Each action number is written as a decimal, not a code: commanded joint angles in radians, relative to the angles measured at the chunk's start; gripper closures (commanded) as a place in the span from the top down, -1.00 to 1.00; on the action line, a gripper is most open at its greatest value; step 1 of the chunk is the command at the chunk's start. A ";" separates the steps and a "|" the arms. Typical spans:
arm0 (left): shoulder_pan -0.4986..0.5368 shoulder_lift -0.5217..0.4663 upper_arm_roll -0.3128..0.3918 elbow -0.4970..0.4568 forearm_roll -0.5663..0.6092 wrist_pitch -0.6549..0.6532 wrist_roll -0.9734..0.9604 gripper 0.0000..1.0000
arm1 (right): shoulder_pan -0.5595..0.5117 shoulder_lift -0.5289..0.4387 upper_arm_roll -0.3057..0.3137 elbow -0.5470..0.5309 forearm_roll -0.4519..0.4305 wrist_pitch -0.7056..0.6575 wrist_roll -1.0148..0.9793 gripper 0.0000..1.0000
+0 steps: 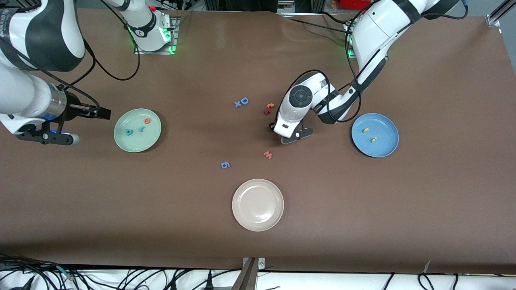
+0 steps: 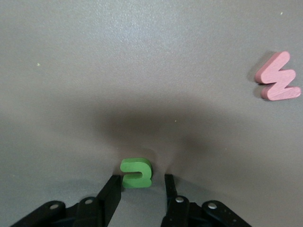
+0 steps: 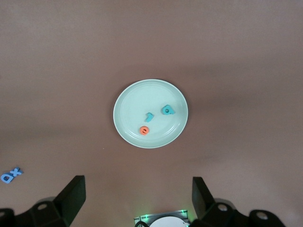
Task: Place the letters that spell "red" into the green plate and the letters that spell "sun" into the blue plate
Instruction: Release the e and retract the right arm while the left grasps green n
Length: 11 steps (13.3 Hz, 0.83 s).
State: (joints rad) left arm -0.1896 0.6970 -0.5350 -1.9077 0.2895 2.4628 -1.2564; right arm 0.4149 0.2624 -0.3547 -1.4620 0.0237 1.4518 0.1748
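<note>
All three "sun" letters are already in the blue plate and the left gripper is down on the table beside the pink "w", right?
Not all three. The blue plate holds only two yellow letters. The left wrist view shows the green letter on the table, between the left gripper fingers.

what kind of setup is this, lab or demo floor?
Likely a robotics lab bench: two bolted-down arms at a brown-covered table, loose cabling along its edge, foam letters and plates such as the green plate as test props.

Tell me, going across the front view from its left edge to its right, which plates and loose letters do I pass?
Green plate → blue 6 → blue D → cream plate → pink w → blue plate.
</note>
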 commanded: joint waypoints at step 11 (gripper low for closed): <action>-0.014 0.010 0.020 0.013 0.043 -0.010 -0.012 -0.39 | -0.172 0.003 0.114 0.038 0.005 0.002 -0.032 0.99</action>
State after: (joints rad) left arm -0.1902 0.6960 -0.5346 -1.9056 0.2983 2.4615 -1.2563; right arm 0.3048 0.2633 -0.2966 -1.4527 0.0237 1.4571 0.1630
